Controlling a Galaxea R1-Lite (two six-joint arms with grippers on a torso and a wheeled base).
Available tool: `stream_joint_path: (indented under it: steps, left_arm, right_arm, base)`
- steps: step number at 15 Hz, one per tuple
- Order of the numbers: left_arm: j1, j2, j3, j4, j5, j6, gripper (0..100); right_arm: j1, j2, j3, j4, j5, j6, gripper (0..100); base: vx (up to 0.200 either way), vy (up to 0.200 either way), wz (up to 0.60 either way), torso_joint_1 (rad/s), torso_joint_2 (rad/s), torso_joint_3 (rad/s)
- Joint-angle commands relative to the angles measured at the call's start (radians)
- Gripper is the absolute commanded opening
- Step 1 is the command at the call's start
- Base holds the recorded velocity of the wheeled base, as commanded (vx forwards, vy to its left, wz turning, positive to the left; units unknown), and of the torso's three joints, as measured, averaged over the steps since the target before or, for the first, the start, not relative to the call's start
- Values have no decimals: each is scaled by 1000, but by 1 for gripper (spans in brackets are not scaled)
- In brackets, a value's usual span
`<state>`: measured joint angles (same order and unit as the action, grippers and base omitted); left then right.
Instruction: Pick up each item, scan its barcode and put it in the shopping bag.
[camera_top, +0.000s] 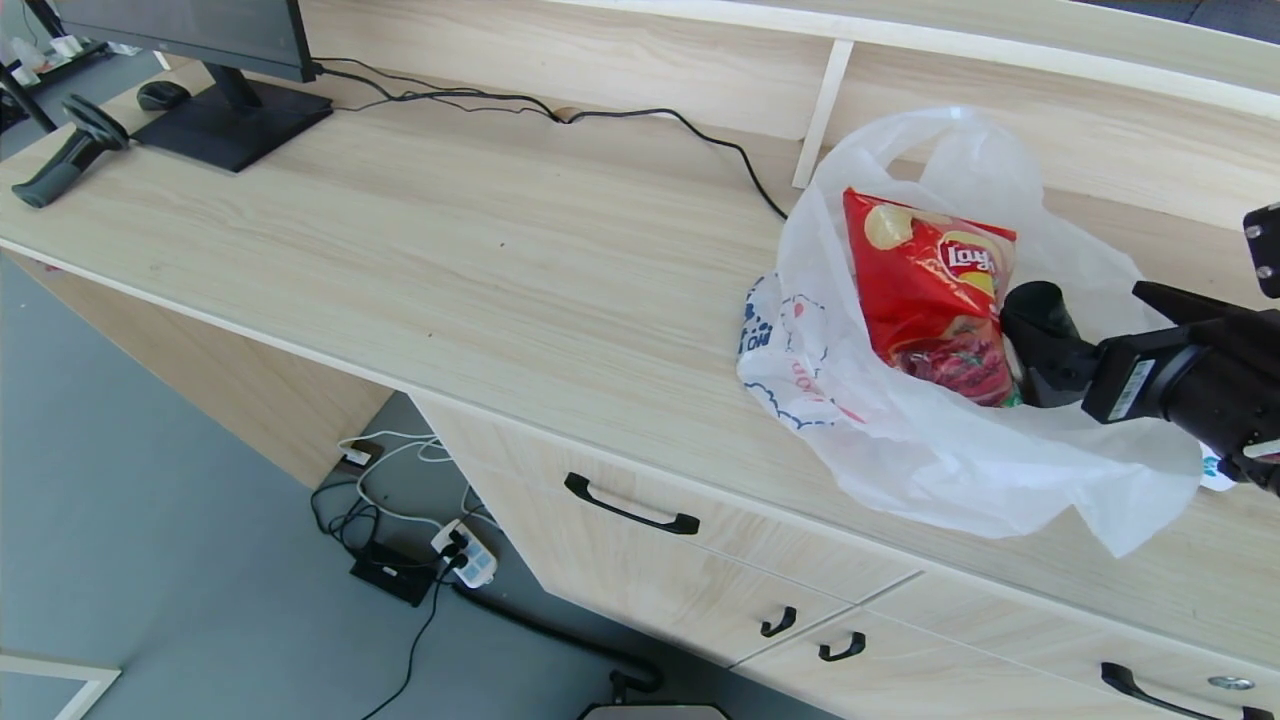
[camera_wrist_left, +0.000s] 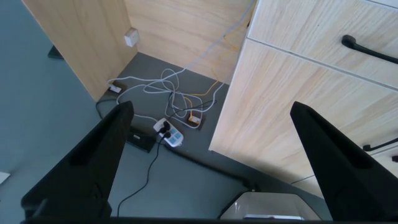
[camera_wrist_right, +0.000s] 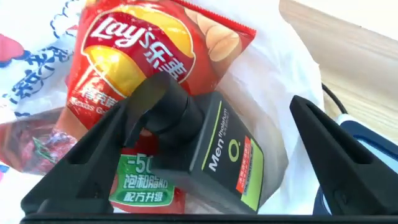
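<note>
A white plastic shopping bag (camera_top: 950, 460) lies open on the right of the wooden counter. Inside it a red chip bag (camera_top: 920, 290) leans upright. A black pump bottle (camera_wrist_right: 224, 155) with a green-edged label lies against the chip bag (camera_wrist_right: 143, 50). My right gripper (camera_wrist_right: 210, 106) is open at the bag's mouth, with a finger on either side of the bottle and neither touching it. A red meat picture (camera_wrist_right: 37, 143) sits lower on the chip bag. My left gripper (camera_wrist_left: 211, 106) hangs open and empty over the floor beside the counter's drawers.
A handheld barcode scanner (camera_top: 60, 160) lies at the counter's far left, beside a monitor stand (camera_top: 235, 120) and a mouse (camera_top: 160, 95). A black cable (camera_top: 700, 135) runs along the back of the counter. Cables and a power strip (camera_wrist_left: 168, 132) lie on the floor.
</note>
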<state>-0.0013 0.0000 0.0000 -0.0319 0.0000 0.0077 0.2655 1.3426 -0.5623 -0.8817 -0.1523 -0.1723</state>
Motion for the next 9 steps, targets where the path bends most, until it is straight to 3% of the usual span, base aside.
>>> stream_joint_path:
  steps: [1, 3, 9]
  left_arm:
    - [0, 2, 0, 1, 0, 0, 100]
    - [0, 2, 0, 1, 0, 0, 100]
    - [0, 2, 0, 3, 0, 0, 100]
  right_arm:
    - [41, -31, -33, 1, 0, 7, 100]
    - [104, -29, -62, 1, -1, 36, 100]
    - [118, -138, -57, 3, 0, 54, 100]
  base:
    - [0, 0, 0, 0, 0, 0]
    - [0, 0, 0, 0, 0, 0]
    - [0, 0, 0, 0, 0, 0]
